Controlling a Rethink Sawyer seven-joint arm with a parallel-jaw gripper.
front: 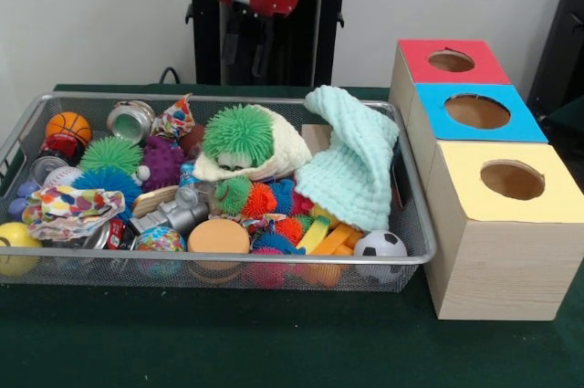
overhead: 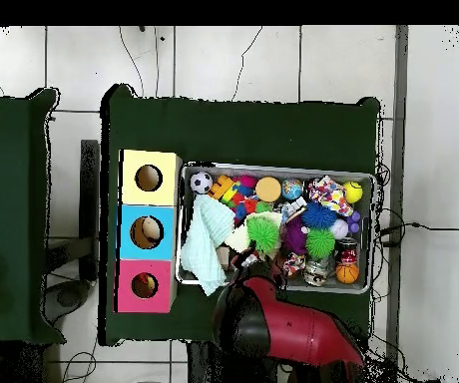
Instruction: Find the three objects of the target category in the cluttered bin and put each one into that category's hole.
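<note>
The silver wire-mesh bin (front: 219, 261) lies on the green table, full of toys; it also shows in the overhead view (overhead: 273, 168). In it are a green spiky ball (front: 239, 131), a mint knitted cloth (front: 351, 164), a soccer ball (front: 380, 245), a basketball (front: 68, 125) and a purple spiky ball (front: 162, 162). The red-topped box's hole (front: 451, 60) is at the far end of the box row, and shows in the overhead view (overhead: 144, 286). My gripper (front: 248, 46) hangs over the far part of the bin, above the table. It touches nothing that I can see.
A blue-topped box (front: 477, 111) and a yellow-topped box (front: 511, 180) stand in a row with the red one, right of the bin. The red arm (overhead: 288, 329) lies over the bin's robot-side edge in the overhead view. Bare green cloth (front: 228, 342) lies in front of the bin.
</note>
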